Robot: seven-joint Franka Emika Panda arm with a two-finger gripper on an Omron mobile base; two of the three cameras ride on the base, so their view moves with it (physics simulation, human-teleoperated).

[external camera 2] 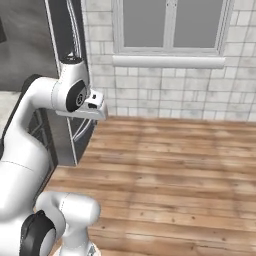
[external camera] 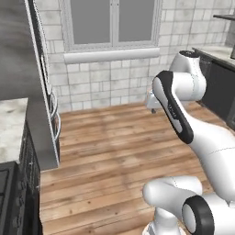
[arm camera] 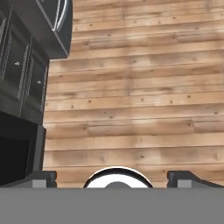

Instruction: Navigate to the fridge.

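Grey metal fridge [external camera: 27, 69] sat at the left edge of both base views, side-on, handles facing right over the wood floor [external camera: 119, 151]. I judged we were mid-approach, not yet squared up. Gripper [arm camera: 112, 177] fingers were wide apart, holding nothing. Next move: drive round to face the doors

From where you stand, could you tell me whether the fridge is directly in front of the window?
No, the fridge stands along the left side of the room, while the window sits in the far tiled wall.
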